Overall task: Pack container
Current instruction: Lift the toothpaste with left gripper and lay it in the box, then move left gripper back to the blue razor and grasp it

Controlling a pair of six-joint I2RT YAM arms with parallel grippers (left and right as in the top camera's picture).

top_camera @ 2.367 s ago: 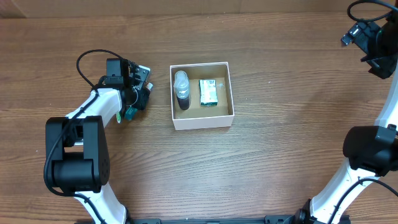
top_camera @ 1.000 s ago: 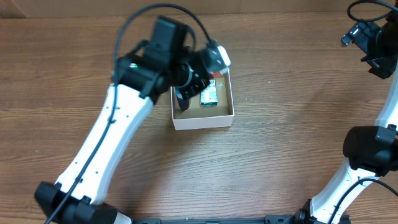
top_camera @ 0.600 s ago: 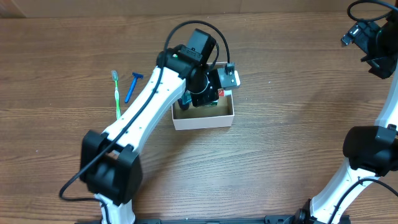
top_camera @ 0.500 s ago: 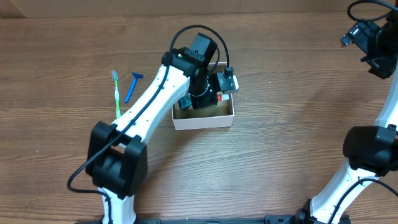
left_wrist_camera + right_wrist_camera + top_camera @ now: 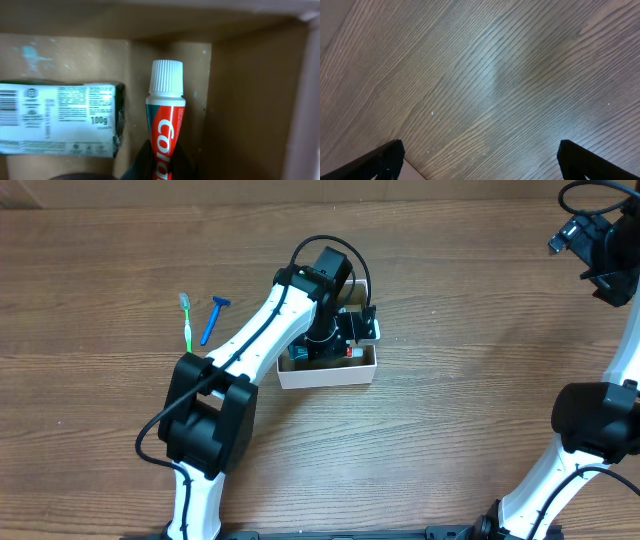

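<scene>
The container (image 5: pixel 325 373), a square shallow box with white walls and a tan inside, sits mid-table. My left gripper (image 5: pixel 345 340) is down inside it, shut on a red and white toothpaste tube (image 5: pixel 165 125) whose white cap points at the right wall. A green and white soap box (image 5: pixel 57 120) lies on the container floor (image 5: pixel 240 100) just behind the tube. The left arm hides most of the container's inside from overhead. My right gripper (image 5: pixel 477 160) is open and empty, held high at the far right (image 5: pixel 600 250).
A green toothbrush (image 5: pixel 187 323) and a blue razor (image 5: pixel 212 318) lie side by side on the wooden table left of the container. The right wrist view shows only bare wood.
My left arm has swung from the table's left side over to the container, carrying the toothpaste tube, and lowered it inside. The toothbrush and razor are now uncovered. The right arm has not moved.
</scene>
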